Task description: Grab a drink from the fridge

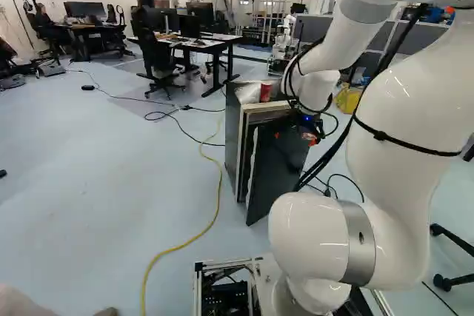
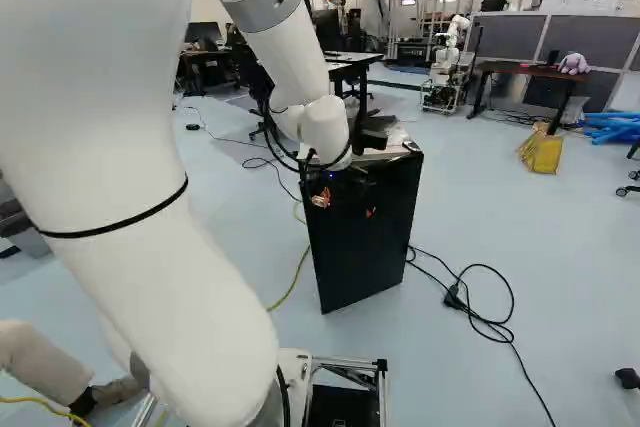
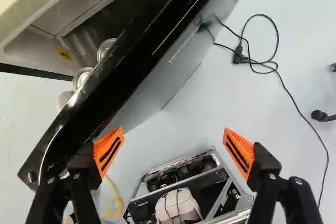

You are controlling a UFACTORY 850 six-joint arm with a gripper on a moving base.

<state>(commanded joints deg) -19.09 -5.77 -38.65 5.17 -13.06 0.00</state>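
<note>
Fridge [image 1: 233,138]: one, low, with dark outer walls and a pale interior; upright on the floor, right of the middle in the left base view. Door [image 2: 370,237]: one, black, glossy, standing ajar, a gap open between it and the fridge body.

Drinks: at least two round metallic can tops, one [image 3: 106,48] and a second [image 3: 82,77], side by side in the gap along the door's inner side, ahead of the tool in the wrist view. Each is partly hidden by the door's edge; labels out of sight.

Tool [image 2: 345,205]: one, black, two fingers with orange pads [image 3: 108,151]; fingers spread wide, nothing pinched between them. It is at the door, near its upper part. In the wrist view one finger overlaps the door's dark edge, contact impossible to tell; the other stands well apart from the door, over the pale floor.

Red container [image 1: 265,92]: one, upright on top of the fridge, beside a crumpled pale wrap [image 1: 248,92].

Black cable [image 2: 510,317]: one, looped on the floor beside the fridge, with a small dark block [image 3: 239,56] on it. Yellow cable [image 1: 219,183]: one, winding over the floor.

Another robot [image 2: 447,57]: one, white, well beyond the fridge.
</note>
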